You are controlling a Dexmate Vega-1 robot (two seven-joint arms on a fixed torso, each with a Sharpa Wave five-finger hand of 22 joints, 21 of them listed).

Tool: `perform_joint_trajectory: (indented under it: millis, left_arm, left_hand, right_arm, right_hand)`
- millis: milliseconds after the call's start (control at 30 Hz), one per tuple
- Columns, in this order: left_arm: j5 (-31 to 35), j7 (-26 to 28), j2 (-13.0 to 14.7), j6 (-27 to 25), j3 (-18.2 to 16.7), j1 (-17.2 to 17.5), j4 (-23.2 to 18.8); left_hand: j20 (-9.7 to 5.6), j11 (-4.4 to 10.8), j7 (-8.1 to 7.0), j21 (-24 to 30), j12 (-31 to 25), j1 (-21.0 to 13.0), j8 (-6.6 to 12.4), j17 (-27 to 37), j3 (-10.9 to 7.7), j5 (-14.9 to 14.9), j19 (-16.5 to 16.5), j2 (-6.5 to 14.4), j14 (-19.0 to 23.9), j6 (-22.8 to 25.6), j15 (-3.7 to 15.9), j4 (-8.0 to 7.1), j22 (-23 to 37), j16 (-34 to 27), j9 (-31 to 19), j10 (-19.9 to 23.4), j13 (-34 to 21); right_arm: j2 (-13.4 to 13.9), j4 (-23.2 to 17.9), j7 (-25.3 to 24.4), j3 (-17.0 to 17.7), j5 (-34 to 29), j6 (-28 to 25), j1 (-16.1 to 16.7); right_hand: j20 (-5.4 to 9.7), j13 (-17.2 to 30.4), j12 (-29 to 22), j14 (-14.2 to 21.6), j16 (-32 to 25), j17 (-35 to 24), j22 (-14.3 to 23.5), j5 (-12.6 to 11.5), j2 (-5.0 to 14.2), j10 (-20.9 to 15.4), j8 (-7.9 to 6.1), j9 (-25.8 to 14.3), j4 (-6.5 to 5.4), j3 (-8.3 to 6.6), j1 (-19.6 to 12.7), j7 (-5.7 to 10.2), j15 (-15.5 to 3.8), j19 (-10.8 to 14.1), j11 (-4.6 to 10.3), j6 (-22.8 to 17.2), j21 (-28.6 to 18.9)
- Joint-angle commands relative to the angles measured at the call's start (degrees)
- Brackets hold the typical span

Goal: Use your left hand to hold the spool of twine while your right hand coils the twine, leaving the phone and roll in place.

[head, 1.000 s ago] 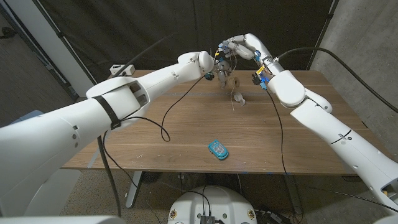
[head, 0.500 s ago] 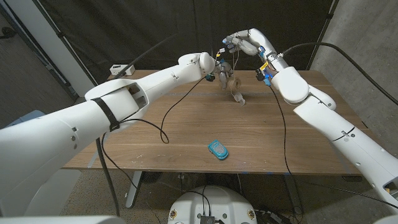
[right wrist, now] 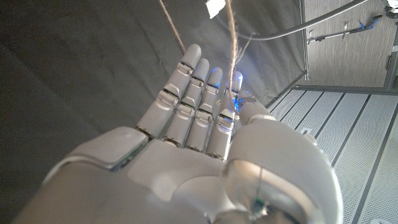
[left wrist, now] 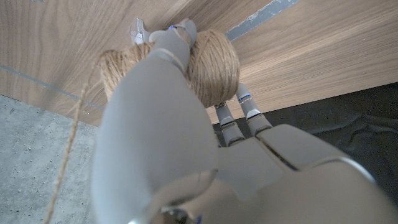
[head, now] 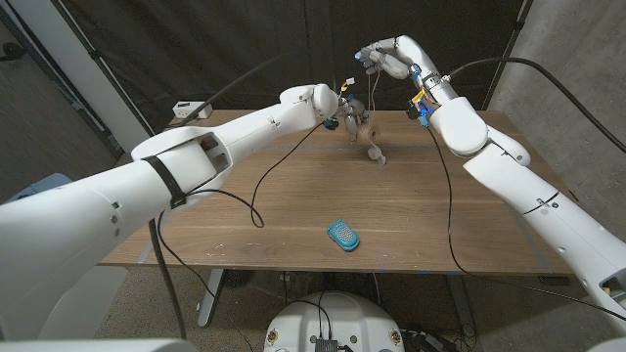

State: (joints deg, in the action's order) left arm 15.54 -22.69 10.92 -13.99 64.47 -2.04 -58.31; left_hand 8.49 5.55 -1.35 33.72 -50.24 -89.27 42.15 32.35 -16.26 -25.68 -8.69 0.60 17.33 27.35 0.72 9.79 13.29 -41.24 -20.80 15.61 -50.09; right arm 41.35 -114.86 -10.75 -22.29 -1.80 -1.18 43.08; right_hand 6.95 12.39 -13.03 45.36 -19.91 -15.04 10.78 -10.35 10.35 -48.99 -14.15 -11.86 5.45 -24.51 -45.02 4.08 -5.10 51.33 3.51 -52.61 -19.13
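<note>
Now the left robot hand (head: 350,113) grips the spool (head: 364,130) at the upper middle of the head view, low over the bench (head: 293,210). The right robot hand (head: 380,59), raised above it, pinches the twine (right wrist: 233,37) between thumb and fingers. To coil well, keep that strand taut, the spool steady, and stay clear of the phone (head: 342,235).

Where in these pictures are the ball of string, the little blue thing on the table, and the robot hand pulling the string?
spool of twine (left wrist: 214,65), left wrist view, on its wound side.
blue phone (head: 343,235), head view, on its top face.
right robot hand (head: 383,59), head view, on its back.
</note>
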Motion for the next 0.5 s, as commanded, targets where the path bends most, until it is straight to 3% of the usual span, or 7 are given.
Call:
perform_joint_trajectory:
  millis: [33,500]
  left_arm:
    - [0.15,-0.95,1.76,0.81,-0.55,0.96,-3.10]
    - [0.89,-2.07,3.58,1.70,-0.93,2.15,-7.51]
  left_hand:
    - [0.15,-4.96,4.78,0.52,-0.50,2.74,1.28,2.24,-0.30,-0.27,0.52,6.47,2.56,5.91,-0.34,-0.53,-0.03,-15.69,-2.75,6.44,-0.74]
    - [0.00,-4.91,4.76,0.80,-0.49,2.64,1.34,2.16,-0.31,-0.33,0.63,6.50,2.47,6.00,-0.17,-0.51,-0.12,-15.78,-2.75,6.42,-0.76]
  right_arm:
    - [-0.67,1.79,0.16,-0.86,-1.19,-0.32,-2.05]
    - [-0.84,2.71,0.24,-1.08,-1.53,-0.65,-3.00]
  right_hand:
    - [1.50,0.26,0.16,0.54,0.13,-0.34,0.20,0.00,0.03,-0.30,0.26,-0.25,0.02,-0.08,-0.52,0.00,-6.25,0.06,0.40,-0.39,-0.19]
    - [1.42,0.31,0.29,0.61,0.12,-0.58,0.20,0.00,0.05,-0.34,0.42,-0.28,-0.01,-0.01,-0.52,0.01,-6.32,0.19,0.27,-0.41,-0.41]
